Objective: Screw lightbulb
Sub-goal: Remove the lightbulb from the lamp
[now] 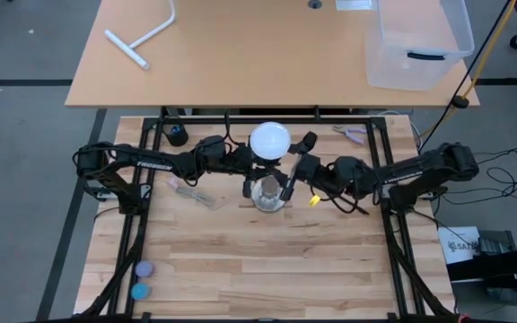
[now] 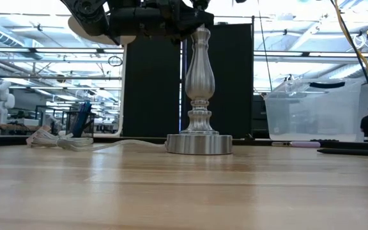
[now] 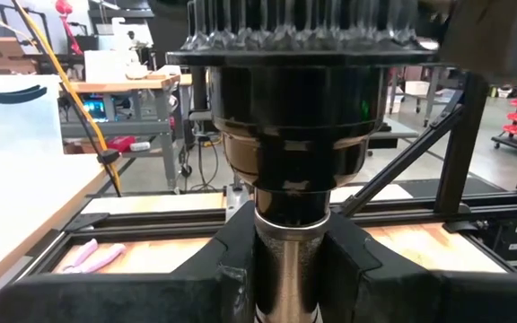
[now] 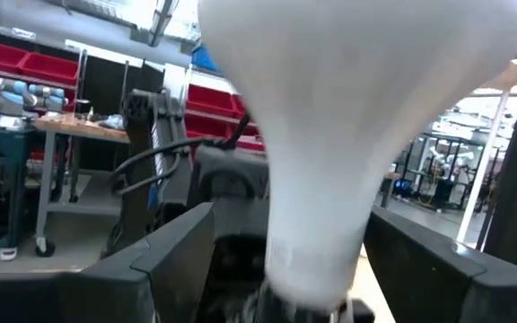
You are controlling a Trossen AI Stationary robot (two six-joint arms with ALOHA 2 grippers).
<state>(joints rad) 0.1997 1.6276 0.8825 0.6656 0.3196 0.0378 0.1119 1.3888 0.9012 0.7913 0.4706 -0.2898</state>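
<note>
The lightbulb (image 1: 270,141), a white globe with a tapering pale neck (image 4: 317,179), stands upright over the black socket (image 3: 294,117) of a silvery lamp post (image 2: 199,76). Where its base meets the socket is hidden. The post's round foot (image 2: 199,144) rests on the wooden table. My left gripper (image 3: 294,269) reaches in level from the table's left and is shut on the post below the socket. My right gripper (image 4: 285,260) comes from the right, open, with one finger on either side of the bulb's neck and a gap showing beside it. My left gripper pinches the post's narrow top (image 3: 293,256), just under the black socket, between its two fingers (image 3: 196,283). The fingers come level from the table's left and lie across the upright post. The post stays upright with its foot on the table.
On the wooden table lie a clear wrapper (image 1: 194,193) left of the lamp, pink pliers (image 1: 353,135) at the far right, a black item (image 1: 178,135) at the far left and two small balls (image 1: 142,278) near the front left. A clear bin (image 1: 417,40) stands on the table behind.
</note>
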